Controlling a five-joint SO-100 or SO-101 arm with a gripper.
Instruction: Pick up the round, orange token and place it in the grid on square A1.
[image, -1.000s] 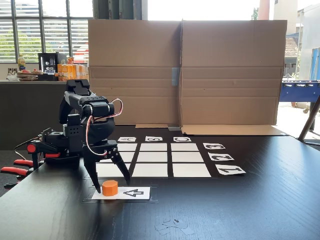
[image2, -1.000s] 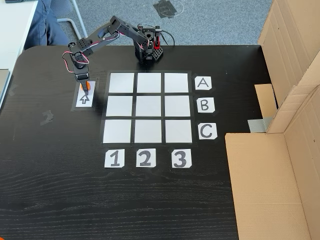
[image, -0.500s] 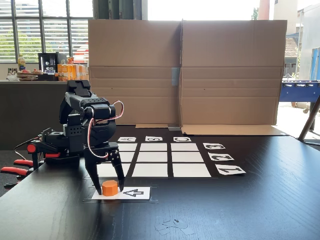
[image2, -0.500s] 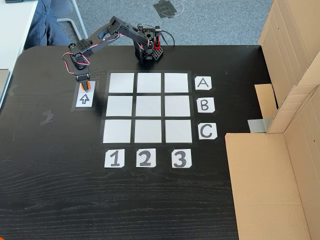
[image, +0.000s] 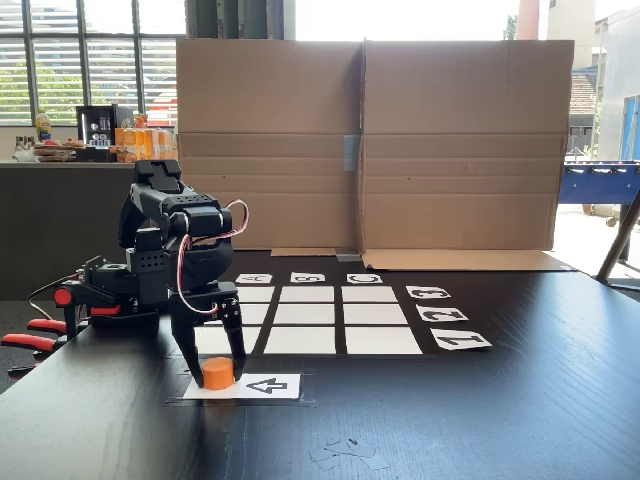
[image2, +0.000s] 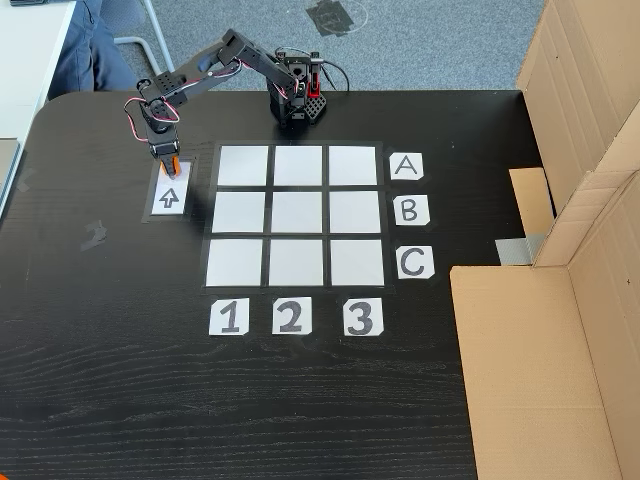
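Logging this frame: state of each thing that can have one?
token: upright on the arrow card, between the fingers, not lifted
gripper: lowered around the token, gripping it
grid: all nine cells bare
square A1: empty
arrow card: flat on the table

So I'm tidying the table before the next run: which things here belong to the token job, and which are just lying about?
Belongs to the job:
- token
- fingers closed around it
- grid
- square A1
- arrow card under the token
- red clamps

Just lying about:
- cardboard boxes
- paper scraps
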